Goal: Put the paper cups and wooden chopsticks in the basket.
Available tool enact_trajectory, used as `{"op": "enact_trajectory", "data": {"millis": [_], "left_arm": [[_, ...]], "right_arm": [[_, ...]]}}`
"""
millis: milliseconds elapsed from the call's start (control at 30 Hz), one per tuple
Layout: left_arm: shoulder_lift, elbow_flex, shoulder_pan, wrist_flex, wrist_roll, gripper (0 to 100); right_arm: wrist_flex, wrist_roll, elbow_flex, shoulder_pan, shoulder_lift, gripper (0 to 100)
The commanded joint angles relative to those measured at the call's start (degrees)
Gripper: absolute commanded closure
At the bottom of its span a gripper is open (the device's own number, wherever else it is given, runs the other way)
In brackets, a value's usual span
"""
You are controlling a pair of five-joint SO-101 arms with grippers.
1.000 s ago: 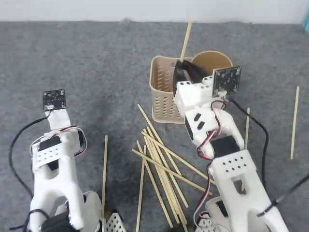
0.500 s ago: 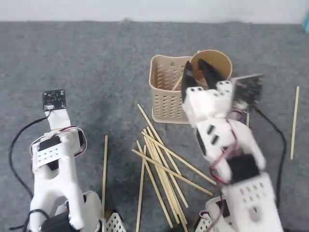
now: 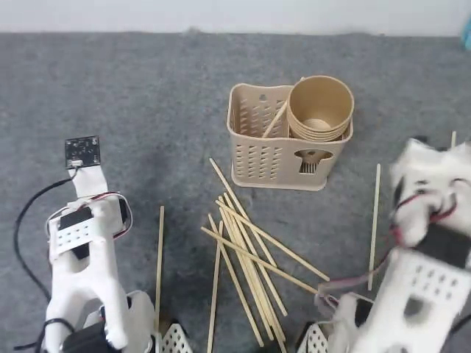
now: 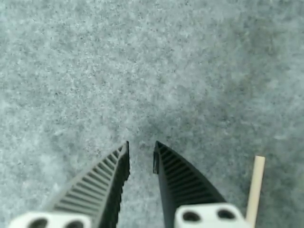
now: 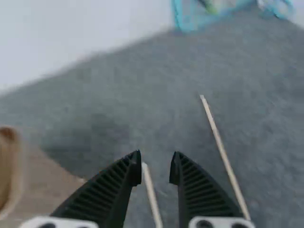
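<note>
From above, the basket (image 3: 272, 158) stands on the grey counter (image 3: 132, 81). The paper cups (image 3: 320, 103) sit stacked one inside another in the right part of the basket. One leaning chopstick (image 3: 275, 120) is in the basket too, just beside the cups. A pile of chopsticks (image 3: 250, 254) lies on the counter in front of the basket, with the sticks crossing each other. A lone chopstick (image 3: 160, 254) lies flat near the left arm (image 3: 81, 257). A side chopstick (image 3: 375, 213) lies flat just beside the right arm (image 3: 427, 220), which looks blurry.

From the left wrist, the left tool (image 4: 141, 152) hangs over the fuzzy grey counter. Its two dark fingers are a little apart, and nothing is between them. The end of a chopstick (image 4: 255, 187) shows near one finger and does not touch it.

From the right wrist, the right tool (image 5: 155, 167) is over the counter too. Its fingers are a little apart. A thin chopstick (image 5: 150, 192) shows in the gap, close to one finger, and I cannot tell if they touch. A long chopstick (image 5: 219, 145) lies on the counter off to the side. A tan shape (image 5: 7, 168) peeks in at the edge. Far back are a white wall (image 5: 71, 28) and a blue thing (image 5: 223, 9).
</note>
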State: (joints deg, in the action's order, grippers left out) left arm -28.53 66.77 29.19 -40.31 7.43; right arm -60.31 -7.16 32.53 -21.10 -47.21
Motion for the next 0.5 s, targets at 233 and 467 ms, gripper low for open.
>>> {"op": "enact_trajectory", "data": {"millis": [233,467], "left_arm": [[-0.2,-1.7,-0.1,1.1,0.4,92],[-0.2,-1.7,-0.1,1.1,0.4,92]], "right_arm": [[21.9,7.6,-6.5,-7.3,37.9,89.3],[14.5,8.0,-28.7,-12.9,61.8,89.3]]}}
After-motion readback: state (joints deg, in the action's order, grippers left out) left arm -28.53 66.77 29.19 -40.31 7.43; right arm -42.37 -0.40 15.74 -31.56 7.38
